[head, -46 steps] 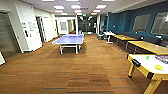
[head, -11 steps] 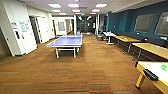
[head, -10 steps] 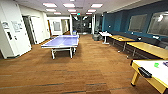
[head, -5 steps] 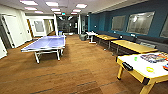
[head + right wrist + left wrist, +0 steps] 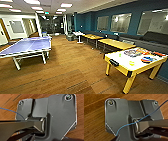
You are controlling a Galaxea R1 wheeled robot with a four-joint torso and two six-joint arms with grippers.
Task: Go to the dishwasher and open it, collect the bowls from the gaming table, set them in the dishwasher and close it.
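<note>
The gaming table (image 5: 123, 61), with a white top and yellow sides and legs, stands at the right of the head view, close by. On its top sit a small bright green bowl (image 5: 120, 55) and a pale yellow-green bowl (image 5: 131, 63), with flat colourful game pieces (image 5: 147, 59) behind them. The dishwasher is out of view. Both wrist views look down past the robot's dark plate onto wooden floor (image 5: 94, 119).
A blue table-tennis table (image 5: 27, 45) stands at the left. Yellow-wood tables (image 5: 116, 43) and a small white table (image 5: 78, 33) line the blue wall at the right, with a dark sofa (image 5: 152, 38) behind. Open wooden floor (image 5: 75, 67) lies between.
The camera has turned to the right and moved forward. The table-tennis table has slid to the left of the picture and the gaming table has come further into view and nearer.
</note>
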